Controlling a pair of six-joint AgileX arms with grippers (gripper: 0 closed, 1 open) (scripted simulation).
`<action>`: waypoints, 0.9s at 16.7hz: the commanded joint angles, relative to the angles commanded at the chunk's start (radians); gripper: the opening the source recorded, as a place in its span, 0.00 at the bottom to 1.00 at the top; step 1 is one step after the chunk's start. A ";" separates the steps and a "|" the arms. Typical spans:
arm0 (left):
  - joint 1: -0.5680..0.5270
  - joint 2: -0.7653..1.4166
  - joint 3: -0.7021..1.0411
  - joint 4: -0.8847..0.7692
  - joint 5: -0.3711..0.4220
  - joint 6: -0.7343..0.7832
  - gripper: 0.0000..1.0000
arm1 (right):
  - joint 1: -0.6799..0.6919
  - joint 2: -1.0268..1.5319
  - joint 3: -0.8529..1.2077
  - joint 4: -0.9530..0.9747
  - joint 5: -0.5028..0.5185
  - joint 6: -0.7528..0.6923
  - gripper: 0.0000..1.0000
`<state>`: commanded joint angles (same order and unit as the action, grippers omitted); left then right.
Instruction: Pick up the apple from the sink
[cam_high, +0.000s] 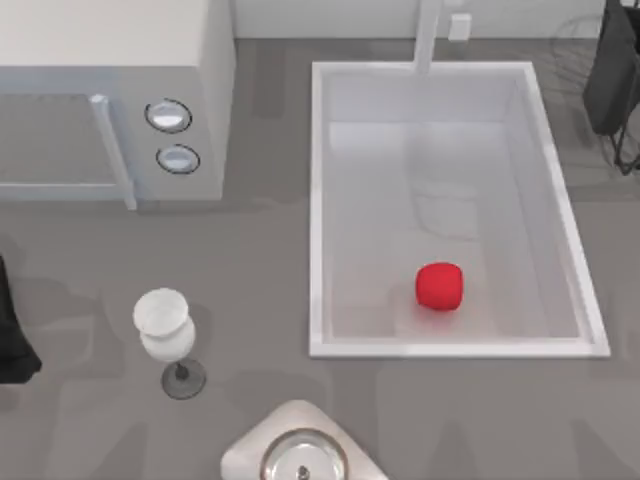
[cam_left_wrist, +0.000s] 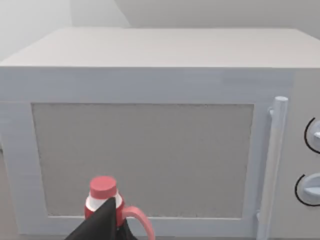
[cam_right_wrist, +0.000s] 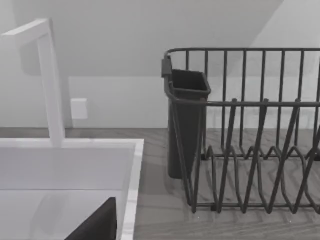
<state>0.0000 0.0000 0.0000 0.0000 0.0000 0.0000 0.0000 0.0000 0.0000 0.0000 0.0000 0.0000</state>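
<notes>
Sink (cam_high: 322, 200) floor: apple (cam_high: 439, 287), roundish

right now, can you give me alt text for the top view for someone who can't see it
A red apple lies on the bottom of a white sink, near its front rim. To the left stand a microwave with two knobs and, nearer the front, a wine glass.

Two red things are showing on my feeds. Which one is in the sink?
The apple, a plain red ball lying on the sink floor near its front rim. The other red thing is a capped bottle in front of the microwave, outside the sink.
</notes>
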 joint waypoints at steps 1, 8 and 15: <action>0.000 0.000 0.000 0.000 0.000 0.000 1.00 | 0.000 0.000 0.000 0.000 0.000 0.000 1.00; 0.000 0.000 0.000 0.000 0.000 0.000 1.00 | 0.006 0.029 0.024 -0.015 0.000 0.006 1.00; 0.000 0.000 0.000 0.000 0.000 0.000 1.00 | 0.082 0.413 0.342 -0.212 0.000 0.084 1.00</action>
<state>0.0000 0.0000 0.0000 0.0000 0.0000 0.0000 0.0819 0.4127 0.3425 -0.2116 0.0002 0.0841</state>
